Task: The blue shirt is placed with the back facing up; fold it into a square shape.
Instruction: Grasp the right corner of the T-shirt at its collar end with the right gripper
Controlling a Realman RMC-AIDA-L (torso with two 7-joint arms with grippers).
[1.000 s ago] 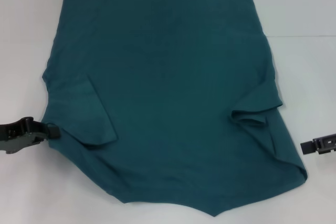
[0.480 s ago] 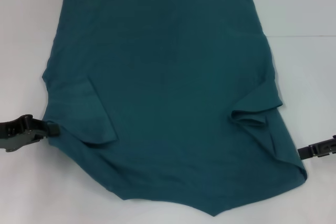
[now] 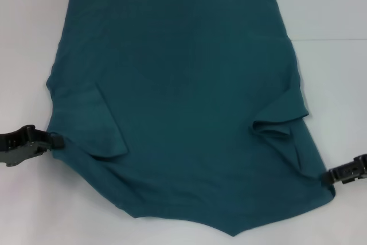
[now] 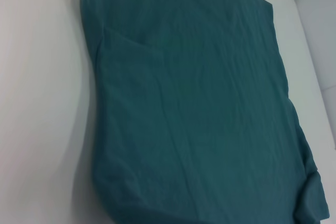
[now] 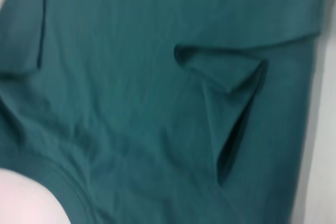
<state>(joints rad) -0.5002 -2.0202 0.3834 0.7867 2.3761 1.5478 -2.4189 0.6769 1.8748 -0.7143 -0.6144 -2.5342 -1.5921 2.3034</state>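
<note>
Dark teal-blue shirt [image 3: 183, 101] spread flat on a white table [image 3: 332, 15], plain back side up, filling most of the head view. Hem edge straight across the far side; near edge ending in a shallow point at the bottom of the view. Both short sleeves folded inward over the body: left sleeve [image 3: 94, 124] lying as a flat flap on the robot's left, right sleeve [image 3: 281, 121] bunched into a raised fold with an open pocket of cloth on the robot's right. Soft wrinkles near both lower corners.

Left gripper [image 3: 53, 140], black, raised a little above the table at the shirt's left edge, tips touching the cloth just beside the folded left sleeve. Pinching the fabric.

Right gripper [image 3: 327, 177], black, low on the table at the shirt's lower right edge, tips touching the cloth near the corner. Spread or pinching: cannot tell.

Left wrist view: long stretch of the shirt [image 4: 194, 108] seen at a slant on the table, folded sleeve edge visible as a crease, no fingers in sight.

Right wrist view: close on the shirt [image 5: 131, 103], bunched right sleeve fold and a dark open slit beside it, curved collar edge at one corner, no fingers in sight.
</note>
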